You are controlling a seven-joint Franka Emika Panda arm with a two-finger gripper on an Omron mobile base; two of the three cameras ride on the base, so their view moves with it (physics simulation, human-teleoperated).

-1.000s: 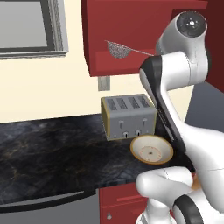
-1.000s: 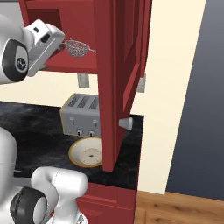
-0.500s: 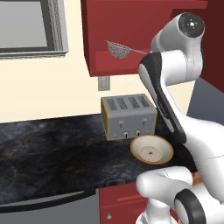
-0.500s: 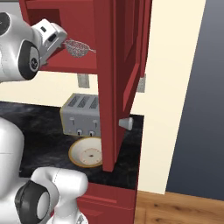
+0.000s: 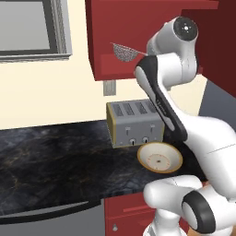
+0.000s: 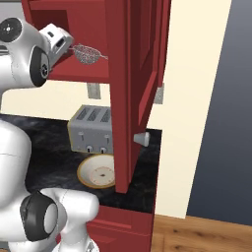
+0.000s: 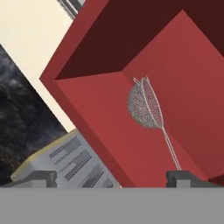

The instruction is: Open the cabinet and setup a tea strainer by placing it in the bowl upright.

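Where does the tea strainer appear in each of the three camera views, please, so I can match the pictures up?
Left base view: the tea strainer is at top centre, inside the open cabinet, left of the arm.
Right base view: upper left, on the cabinet shelf, just right of the hand.
Hand view: centre right, mesh basket far, handle running toward the camera.
Shared landmark: the silver toaster below the cabinet.

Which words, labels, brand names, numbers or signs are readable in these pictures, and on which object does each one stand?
None: no readable text on any object.
The toaster has small front knobs without legible marks.
The bowl has only a ring of dots at its centre.
The cabinet and the tea strainer are unmarked.
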